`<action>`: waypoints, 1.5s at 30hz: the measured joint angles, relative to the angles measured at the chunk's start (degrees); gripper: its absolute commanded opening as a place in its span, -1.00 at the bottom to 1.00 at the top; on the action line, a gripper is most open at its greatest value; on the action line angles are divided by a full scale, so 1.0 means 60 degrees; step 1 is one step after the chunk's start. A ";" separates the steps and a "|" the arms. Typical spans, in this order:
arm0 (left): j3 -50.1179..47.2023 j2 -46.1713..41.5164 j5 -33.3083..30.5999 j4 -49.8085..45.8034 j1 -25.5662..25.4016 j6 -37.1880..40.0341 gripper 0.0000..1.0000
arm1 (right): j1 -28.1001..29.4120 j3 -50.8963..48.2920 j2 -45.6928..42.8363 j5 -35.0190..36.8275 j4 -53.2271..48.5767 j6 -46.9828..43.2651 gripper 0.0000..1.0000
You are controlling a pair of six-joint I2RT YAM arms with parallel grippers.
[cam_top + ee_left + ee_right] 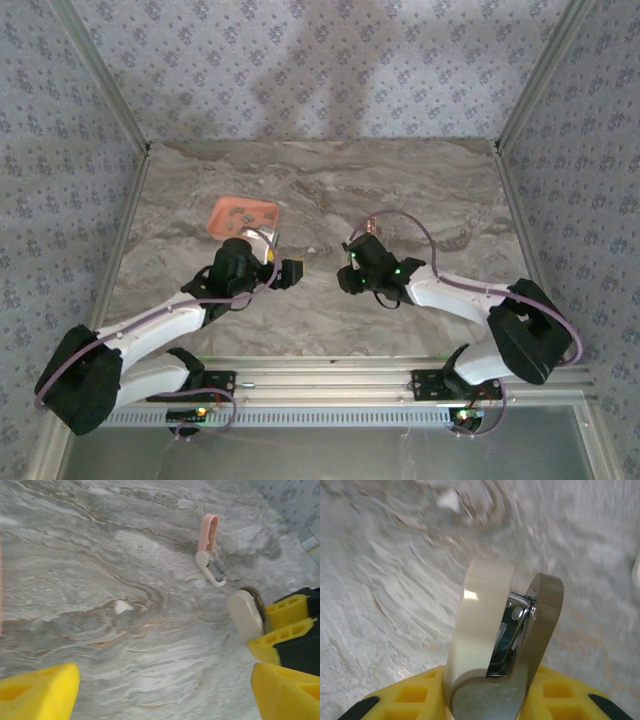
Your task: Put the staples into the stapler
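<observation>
The stapler (210,550), pink and white, lies on the marble with its two halves spread and a metal channel showing; from above it is a small pink shape (372,228) just beyond the right gripper. My right gripper (490,697) (349,263) is shut on a different cream-and-taupe hinged tool (487,630) with chrome inside, held upright; the left wrist view has this tool (245,614) between yellow fingers (287,612). My left gripper (165,695) (291,272) hangs open over bare marble, nothing between its fingers. Tiny dark staples (240,213) lie in the salmon tray.
The salmon-orange square tray (262,210) sits left of centre, just behind the left arm's wrist. Patterned walls and metal rails close the table on three sides. The two grippers face each other near the middle with a small gap of marble between them.
</observation>
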 measured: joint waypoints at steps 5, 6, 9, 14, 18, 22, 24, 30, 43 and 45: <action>-0.0025 0.0076 0.0572 0.0860 0.0000 -0.1147 0.71 | -0.0040 -0.0852 -0.0466 -0.0157 0.2084 -0.1577 -0.45; -0.0040 0.0076 0.0634 0.1009 0.0000 -0.1257 0.69 | -0.0040 -0.0962 -0.0528 -0.0226 0.2382 -0.1778 -0.45; -0.0146 0.0073 0.0769 0.1468 -0.0029 -0.1526 0.60 | -0.0040 -0.1246 -0.0732 -0.0492 0.3246 -0.2306 -0.45; -0.0266 0.0076 0.0889 0.2000 -0.0200 -0.1730 0.49 | -0.0015 -0.1311 -0.0831 -0.0798 0.4135 -0.2765 -0.45; -0.0262 0.0131 0.1013 0.2331 -0.0302 -0.1832 0.43 | 0.0095 -0.1311 -0.0831 -0.0878 0.4448 -0.2860 -0.46; -0.0229 0.0404 0.1024 0.2597 -0.0379 -0.1945 0.35 | 0.0313 -0.1311 -0.0827 -0.0885 0.4601 -0.2965 -0.46; -0.0229 0.0528 0.1024 0.2707 -0.0379 -0.2047 0.34 | 0.0379 -0.1311 -0.0823 -0.0911 0.4619 -0.3005 -0.47; -0.0211 0.0739 0.1027 0.3238 -0.0379 -0.2328 0.31 | 0.0474 -0.1311 -0.0823 -0.0911 0.4619 -0.3075 -0.47; 0.0113 0.1472 0.1271 0.4105 -0.0379 -0.2980 0.12 | 0.0641 -0.1311 -0.0823 -0.0903 0.4626 -0.3177 -0.48; 0.0120 0.1625 0.1308 0.4197 -0.0379 -0.3089 0.12 | 0.0656 -0.1311 -0.0823 -0.0896 0.4626 -0.3184 -0.48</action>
